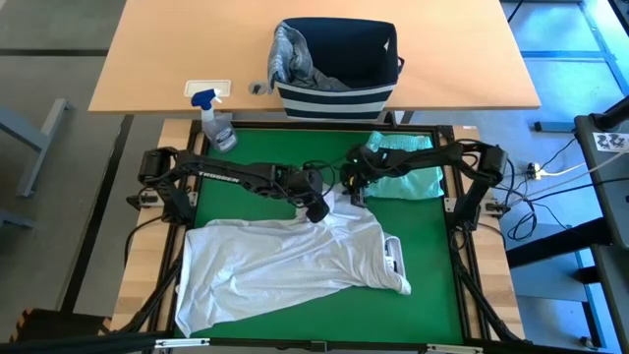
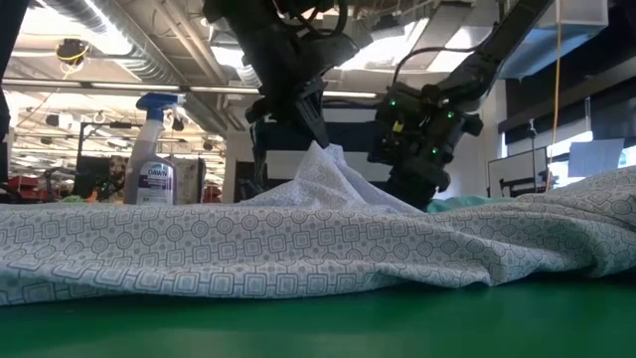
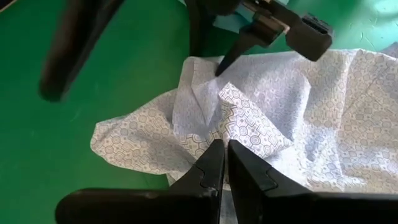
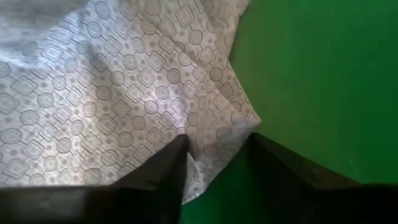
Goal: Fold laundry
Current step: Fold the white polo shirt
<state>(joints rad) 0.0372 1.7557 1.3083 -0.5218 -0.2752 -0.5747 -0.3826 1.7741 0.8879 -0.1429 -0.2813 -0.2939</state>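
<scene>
While spread crosswise on the mat, white t-shirt, hem leftward.

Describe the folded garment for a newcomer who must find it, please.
Start at the green mat and go to its far right corner, just below the striped basket. The mint-teal garment lies there, folded small, unlike the white patterned shirt spread out flat.

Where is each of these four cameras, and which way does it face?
High: overhead, straight down; both arms, white shirt.
Low: tabletop height, looking level; left fingers lifting cloth.
Left wrist: past shut fingers pinching cloth.
Right wrist: past parted fingers astride the edge.
All four share the shirt.
</scene>
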